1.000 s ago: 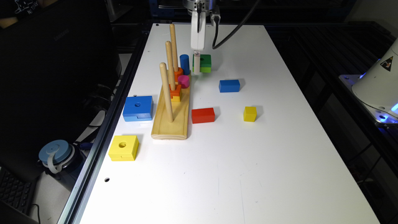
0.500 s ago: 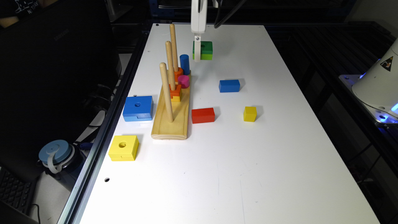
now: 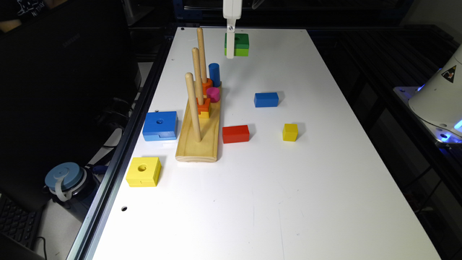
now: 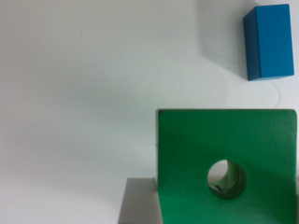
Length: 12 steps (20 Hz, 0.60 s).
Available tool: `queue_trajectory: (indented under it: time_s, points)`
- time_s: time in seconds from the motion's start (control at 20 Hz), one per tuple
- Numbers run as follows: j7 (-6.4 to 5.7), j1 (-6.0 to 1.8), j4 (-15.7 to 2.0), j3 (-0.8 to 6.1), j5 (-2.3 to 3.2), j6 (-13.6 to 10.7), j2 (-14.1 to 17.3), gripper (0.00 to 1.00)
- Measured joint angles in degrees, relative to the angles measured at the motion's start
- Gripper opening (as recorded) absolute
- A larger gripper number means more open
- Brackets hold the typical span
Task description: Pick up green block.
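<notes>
Tool pinching the green block, judging by the wrist view, with one grey finger pressed flat against the block's edge. Green block hanging in the air at the far end of the worktop, beyond the peg stand and well apart from everything else. Pick-up apparently close to done.

Risks from here:
- Slipping out. Grip apparently taken near one side rather than across the middle (only a guess, given the narrow view), so a chance of the block swinging or tipping under its own weight.
- Smooth painted wood against a flat pad, so little friction to spare under a jerky lift.
- A fall onto the worktop near the tall pegs, possibly knocking the small coloured pieces on the stand.

Hard to make out:
- Second finger cut off at the wrist view's edge, so contact on the opposite side impossible to confirm.
- Depth of bite on the block unreadable in the exterior view, the white tool running out of frame.
- Gap under the block hard to read exactly by eye, though with the hand well above the worktop.
- Lighter lower layer visible in the exterior view, hidden from the wrist.
</notes>
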State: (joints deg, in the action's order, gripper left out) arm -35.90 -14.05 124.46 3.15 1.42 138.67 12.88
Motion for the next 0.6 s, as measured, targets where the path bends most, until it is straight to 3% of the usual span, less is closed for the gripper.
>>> queue_trajectory:
  time_s: [0.05, 0.3, 0.6]
  points:
    - [0.0, 0.0, -0.16, 0.0, 0.0, -0.2, -0.3, 0.0]
    - [0.0, 0.0, -0.76, 0.11, -0.25, -5.9, -5.6, 0.0]
    - [0.0, 0.0, -0.85, 0.11, -0.29, -6.0, -5.5, 0.0]
